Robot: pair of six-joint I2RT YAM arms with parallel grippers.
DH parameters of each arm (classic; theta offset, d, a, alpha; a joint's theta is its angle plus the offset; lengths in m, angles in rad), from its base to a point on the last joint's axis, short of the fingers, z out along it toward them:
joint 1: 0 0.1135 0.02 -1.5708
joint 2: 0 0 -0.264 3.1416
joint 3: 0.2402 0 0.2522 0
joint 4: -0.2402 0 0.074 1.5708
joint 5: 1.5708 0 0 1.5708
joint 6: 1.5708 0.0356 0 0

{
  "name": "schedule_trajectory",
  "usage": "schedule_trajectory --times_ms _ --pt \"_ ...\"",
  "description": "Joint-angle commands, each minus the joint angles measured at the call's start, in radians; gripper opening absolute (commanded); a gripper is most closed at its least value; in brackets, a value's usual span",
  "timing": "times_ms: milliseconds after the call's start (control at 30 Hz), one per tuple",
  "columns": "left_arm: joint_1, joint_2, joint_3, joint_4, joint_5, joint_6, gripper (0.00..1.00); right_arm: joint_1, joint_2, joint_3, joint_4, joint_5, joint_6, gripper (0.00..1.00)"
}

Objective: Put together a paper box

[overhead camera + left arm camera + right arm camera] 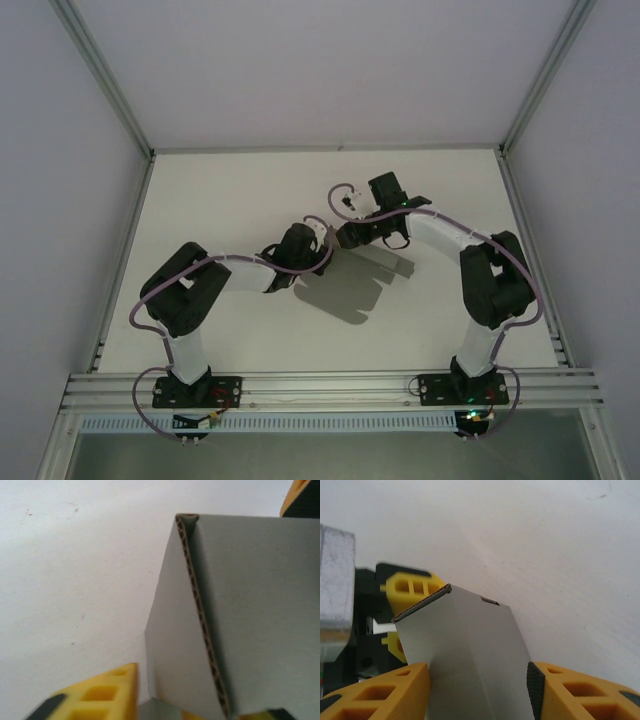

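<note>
**Step in hand: folding.** I hold the thin grey corrugated-card paper box (465, 645) over the middle of the white desk (230, 200), between my two hands. My right hand (477, 690) is narrowed onto one panel, gripping it from both sides. My left hand (200, 707) straddles a raised flap; I cannot tell whether it pinches. Next, I judge, that flap needs pressing home. The hands crowd each other, tip to tip.

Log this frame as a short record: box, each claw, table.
box: grey corrugated card, partly folded
left claw: fingers either side of box, contact unclear
right claw: shut on box
table: white
</note>
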Motion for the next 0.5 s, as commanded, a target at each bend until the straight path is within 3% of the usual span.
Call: schedule_trajectory --times_ms 0,100,300,400,467 --pt "0.007 -0.021 0.023 0.012 -0.081 -0.032 0.35 -0.004 0.056 -0.033 -0.118 0.045 -0.016 0.54" --pt "0.009 -0.016 0.029 0.054 -0.072 -0.029 0.49 -0.013 0.064 -0.022 -0.134 0.025 -0.014 0.54" --pt "0.010 0.018 0.059 0.111 0.059 0.019 0.56 -0.025 0.094 0.012 -0.195 -0.021 -0.036 0.54" --pt "0.016 0.031 0.074 0.123 0.111 0.034 0.54 -0.032 0.098 0.017 -0.204 -0.050 -0.045 0.54" --pt "0.017 0.049 0.096 0.109 0.128 0.044 0.41 -0.038 0.105 0.029 -0.219 -0.056 -0.046 0.53"
